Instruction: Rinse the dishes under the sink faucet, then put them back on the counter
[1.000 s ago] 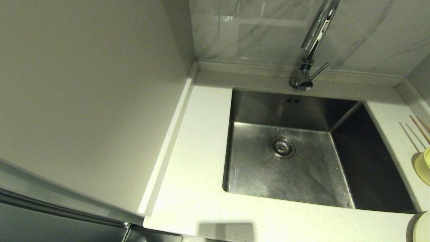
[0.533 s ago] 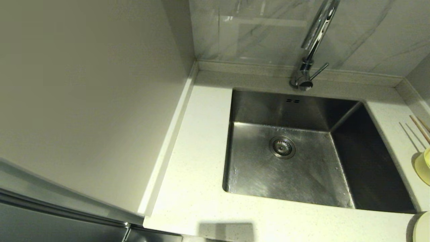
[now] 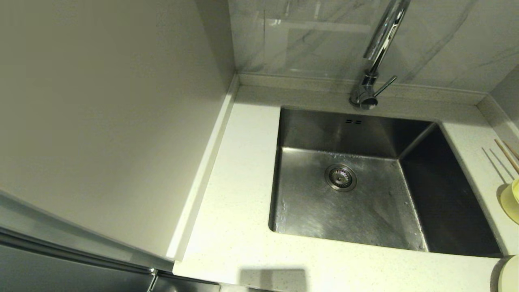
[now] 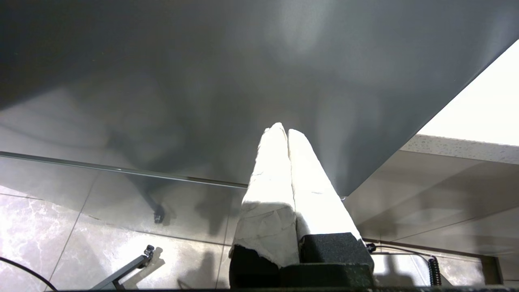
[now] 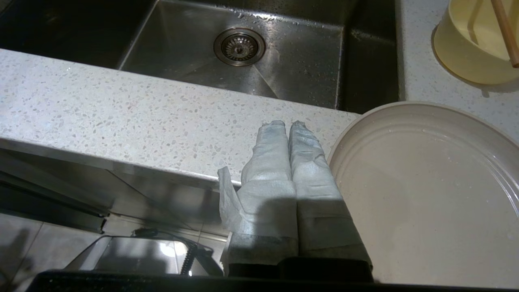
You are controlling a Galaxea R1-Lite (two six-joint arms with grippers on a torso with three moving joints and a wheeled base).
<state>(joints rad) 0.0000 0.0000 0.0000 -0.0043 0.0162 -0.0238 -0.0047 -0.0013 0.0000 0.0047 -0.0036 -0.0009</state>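
I read the plate [image 5: 421,194] as stiff, slick, breakable; its thin raised rim is the hold. It lies on the counter [image 5: 121,105], nearest me, right of the sink [image 5: 284,61]. Right gripper [image 5: 288,123] hangs low before it, fingers pressed together, empty. Beyond: bowl [image 5: 470,48], chopsticks [image 5: 505,34]. Left gripper [image 4: 283,130] parked above counter level, fingers together.

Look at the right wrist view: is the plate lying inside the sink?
No. The plate rests on the counter beside the right hand, outside the sink.
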